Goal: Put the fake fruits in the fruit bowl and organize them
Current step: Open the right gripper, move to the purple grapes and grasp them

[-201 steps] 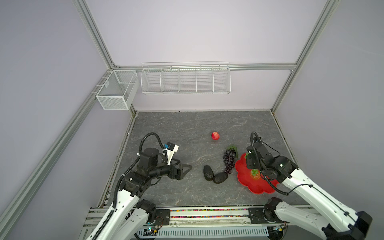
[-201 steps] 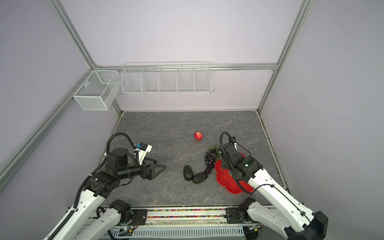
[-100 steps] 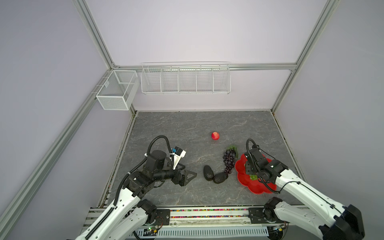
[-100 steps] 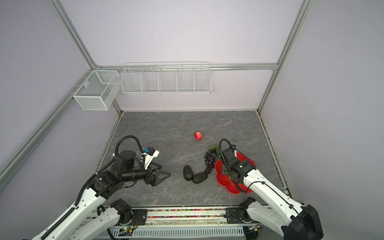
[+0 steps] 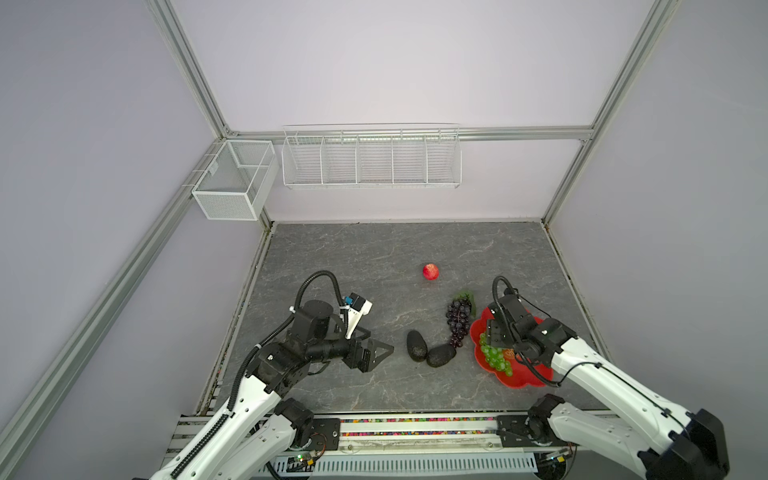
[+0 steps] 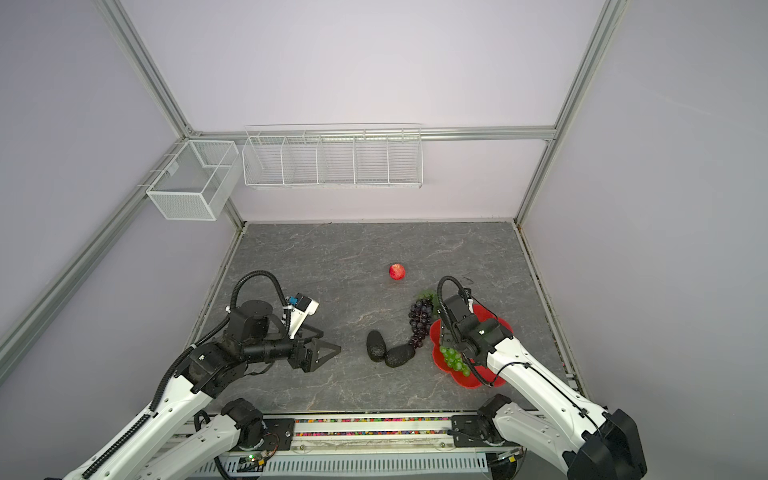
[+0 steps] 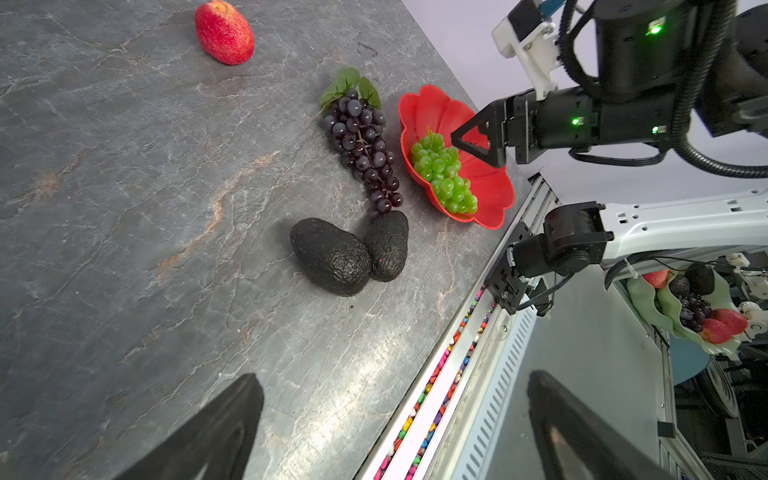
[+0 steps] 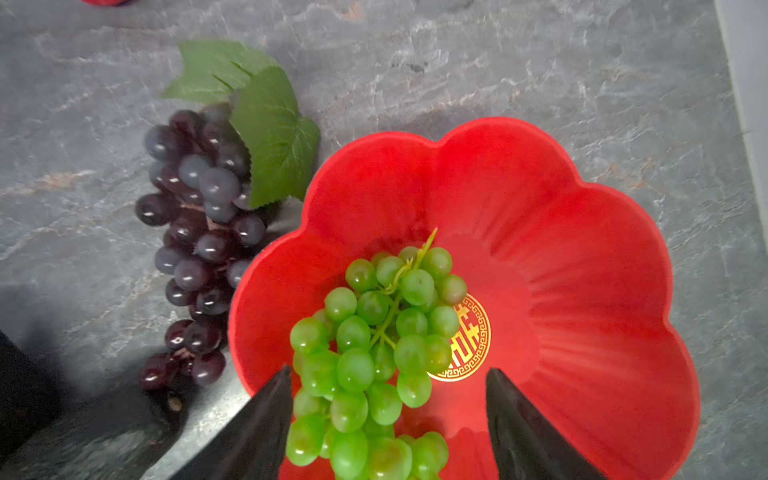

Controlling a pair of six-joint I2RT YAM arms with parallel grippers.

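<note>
The red scalloped fruit bowl (image 5: 523, 380) (image 6: 473, 380) sits at the front right of the grey table. A green grape bunch (image 8: 374, 345) (image 7: 444, 174) lies inside it. My right gripper (image 8: 388, 370) (image 5: 492, 343) hangs open just over the bowl, its jaws standing apart on either side of the bunch. A dark purple grape bunch (image 5: 458, 322) (image 8: 199, 232) lies on the table against the bowl's left side. Two black avocados (image 5: 417, 345) (image 5: 440, 356) touch each other at its lower end. A red apple (image 5: 430, 272) lies farther back. My left gripper (image 5: 380, 355) (image 7: 392, 376) is open and empty, left of the avocados.
White wire baskets (image 5: 371, 156) hang on the back wall and a mesh basket (image 5: 232, 183) on the left wall. A rail with coloured beads (image 7: 440, 374) runs along the table's front edge. The right wall stands to the right of the bowl.
The right gripper lowered into the bowl and opened, letting go of the green grape bunch. The left arm shifted slightly right, toward the avocados.
</note>
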